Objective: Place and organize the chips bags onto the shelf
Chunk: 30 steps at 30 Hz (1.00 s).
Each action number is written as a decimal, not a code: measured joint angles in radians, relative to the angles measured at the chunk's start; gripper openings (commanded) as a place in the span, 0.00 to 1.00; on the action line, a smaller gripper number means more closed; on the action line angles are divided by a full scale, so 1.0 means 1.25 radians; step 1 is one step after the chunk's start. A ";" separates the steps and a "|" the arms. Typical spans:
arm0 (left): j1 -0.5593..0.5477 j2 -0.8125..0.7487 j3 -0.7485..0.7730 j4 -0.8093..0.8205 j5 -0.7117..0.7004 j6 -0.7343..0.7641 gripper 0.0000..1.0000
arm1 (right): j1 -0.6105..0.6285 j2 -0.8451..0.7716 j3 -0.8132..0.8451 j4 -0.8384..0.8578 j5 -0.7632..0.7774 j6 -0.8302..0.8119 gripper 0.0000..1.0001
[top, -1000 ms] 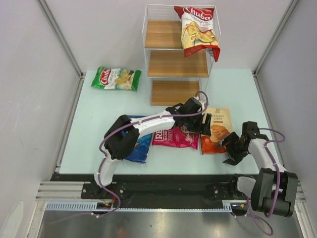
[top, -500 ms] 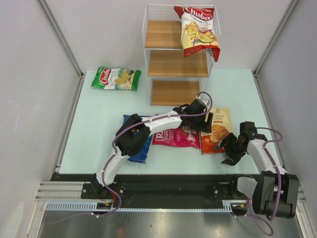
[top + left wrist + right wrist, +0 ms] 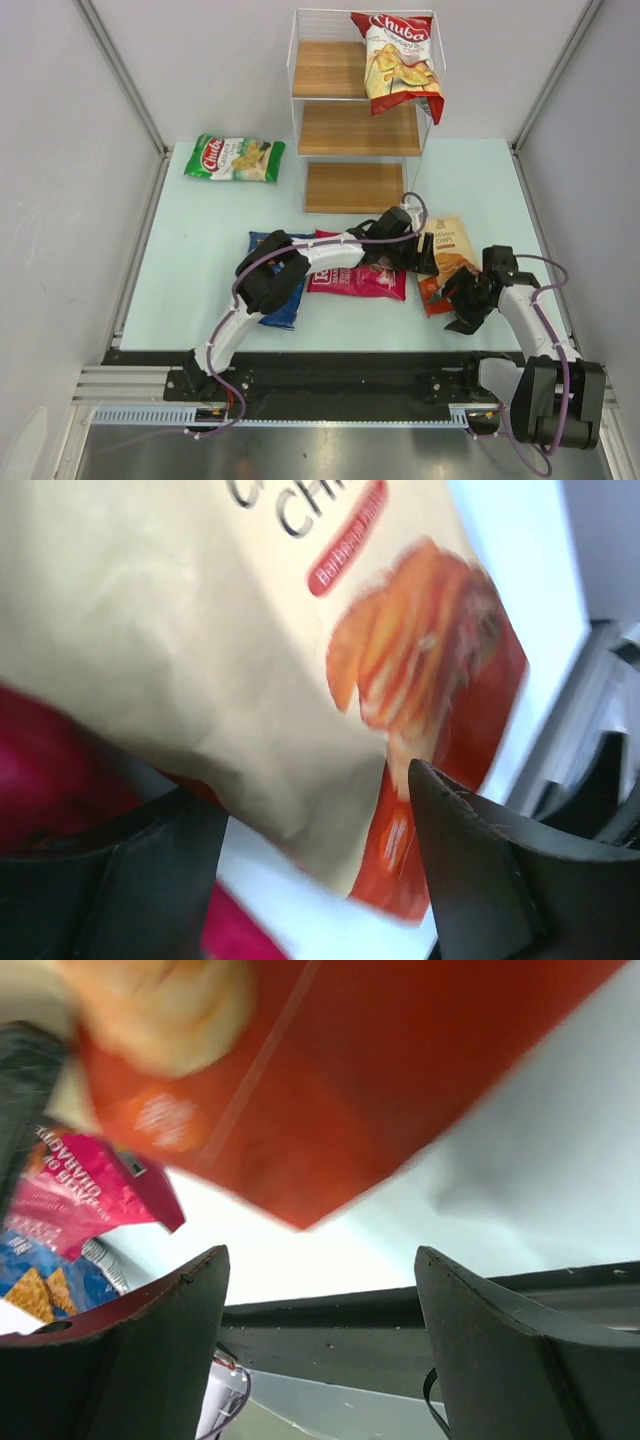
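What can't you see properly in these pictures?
- Blue bag: top view, the left arm covers most of it.
- Pink bag: top view, its name is partly under that arm.
- Orange bag: both wrist views, blurred and cut off by the edges.

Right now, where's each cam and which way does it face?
Top external: above, behind the robot; looks down on table, shelf, left arm, right arm.
Left wrist: on left arm; faces orange-and-cream bag past its open left gripper.
Right wrist: on right arm; faces that bag's red end past its open right gripper, pink bag beyond.
Shared: all three show that bag.
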 measured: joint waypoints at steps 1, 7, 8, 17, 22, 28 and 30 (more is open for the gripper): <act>-0.002 0.005 -0.003 0.020 0.018 -0.011 0.64 | 0.000 -0.003 0.000 0.000 -0.002 -0.001 0.81; -0.012 0.022 -0.034 0.108 0.089 -0.078 0.14 | -0.001 -0.024 0.000 0.001 -0.017 -0.005 0.85; -0.012 0.022 -0.045 0.122 0.091 -0.086 0.03 | -0.003 -0.029 0.000 0.000 -0.020 -0.005 0.85; 0.004 -0.002 -0.118 0.148 0.095 -0.131 0.00 | -0.058 -0.157 0.000 -0.042 0.009 -0.004 0.87; 0.022 -0.049 -0.182 0.140 0.081 -0.159 0.00 | -0.084 -0.241 -0.007 -0.098 0.042 0.013 0.87; 0.030 -0.055 -0.184 0.125 0.073 -0.167 0.00 | -0.103 -0.328 -0.090 -0.136 0.060 0.066 0.87; 0.030 -0.058 -0.187 0.123 0.072 -0.168 0.00 | -0.103 -0.331 -0.120 -0.137 0.064 0.084 0.87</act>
